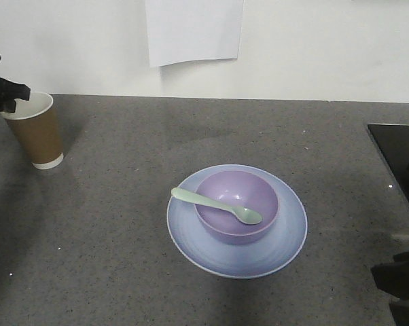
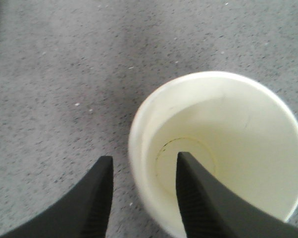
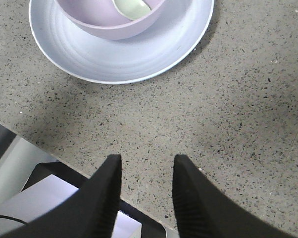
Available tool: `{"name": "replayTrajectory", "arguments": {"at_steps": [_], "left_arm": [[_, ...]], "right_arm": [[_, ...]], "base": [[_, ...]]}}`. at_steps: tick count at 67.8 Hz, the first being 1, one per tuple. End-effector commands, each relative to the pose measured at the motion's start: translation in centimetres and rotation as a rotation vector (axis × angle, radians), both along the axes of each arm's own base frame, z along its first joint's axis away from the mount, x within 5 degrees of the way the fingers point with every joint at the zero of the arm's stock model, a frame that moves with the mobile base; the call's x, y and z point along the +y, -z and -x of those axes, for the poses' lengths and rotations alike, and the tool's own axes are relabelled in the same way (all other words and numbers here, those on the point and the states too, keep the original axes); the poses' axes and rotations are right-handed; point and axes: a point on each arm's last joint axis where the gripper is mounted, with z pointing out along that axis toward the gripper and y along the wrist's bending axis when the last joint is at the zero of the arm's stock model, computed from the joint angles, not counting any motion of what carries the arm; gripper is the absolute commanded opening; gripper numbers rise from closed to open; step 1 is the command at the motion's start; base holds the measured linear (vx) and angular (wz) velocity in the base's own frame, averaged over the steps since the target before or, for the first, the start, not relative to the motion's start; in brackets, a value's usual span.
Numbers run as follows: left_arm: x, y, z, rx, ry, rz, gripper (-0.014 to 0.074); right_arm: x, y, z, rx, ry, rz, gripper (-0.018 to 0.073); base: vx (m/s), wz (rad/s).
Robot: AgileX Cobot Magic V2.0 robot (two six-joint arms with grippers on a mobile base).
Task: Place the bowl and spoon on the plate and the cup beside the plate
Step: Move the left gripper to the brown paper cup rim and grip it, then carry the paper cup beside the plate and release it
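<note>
at the far left of your front view the left gripper [image 1: 14, 95] sits at the rim of the cup [image 1: 36, 132], which stands upright on the grey speckled counter [image 1: 123, 231], well apart from the plate. your left wrist view looks straight down into the cup [image 2: 223, 148]: its white inside holds nothing, and the left gripper [image 2: 144, 198] has its fingers spread, one finger [image 2: 92, 203] outside the wall over the counter and the other reaching over the rim and across the cup's mouth, with the rim between them; you cannot tell whether either pad is touching the paper. moving right, the plate [image 1: 191, 234] lies flat near the middle of the counter, with the bowl [image 1: 259, 197] sitting upright on it. the spoon [image 1: 215, 204] lies across the bowl, its head down inside near the right wall and its handle resting over the left rim. above, a sheet of white paper [image 1: 194, 30] hangs on the wall. in your right wrist view the right gripper [image 3: 146, 193] hovers with its fingers apart and nothing between them, over bare counter near the edge, with the plate [image 3: 114, 64], bowl [image 3: 104, 25] and spoon head [image 3: 131, 7] just ahead.
</note>
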Motion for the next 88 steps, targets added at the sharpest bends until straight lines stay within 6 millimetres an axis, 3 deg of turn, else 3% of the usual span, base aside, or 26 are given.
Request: {"name": "replayTrajectory", "arguments": {"at_steps": [1, 13, 40, 60, 88], "left_arm": [[-0.4, -2.9, -0.1, -0.148, 0.003, 0.013, 0.0302], [-0.2, -2.0, -0.9, -0.155, -0.003, 0.013, 0.0258], [-0.2, -2.0, -1.0, -0.166, -0.005, 0.010, -0.0007], [-0.3, -2.9, -0.2, -0.155, 0.000, 0.015, -0.0008], [-1.4, -7.4, 3.7, -0.180, 0.043, 0.056, -0.0008]], "right_arm": [[0.1, -1.0, -0.3, -0.063, 0.007, -0.029, 0.0249], [0.1, -1.0, -0.3, -0.063, 0.007, -0.029, 0.0249], [0.1, -1.0, -0.3, -0.063, 0.007, -0.029, 0.0249], [0.1, -1.0, -0.3, -0.063, 0.007, -0.029, 0.0249], [0.1, -1.0, -0.3, -0.063, 0.007, -0.029, 0.0249]], "base": [[0.00, 0.00], [0.00, 0.00], [0.00, 0.00], [0.00, 0.00], [0.00, 0.00]]}}
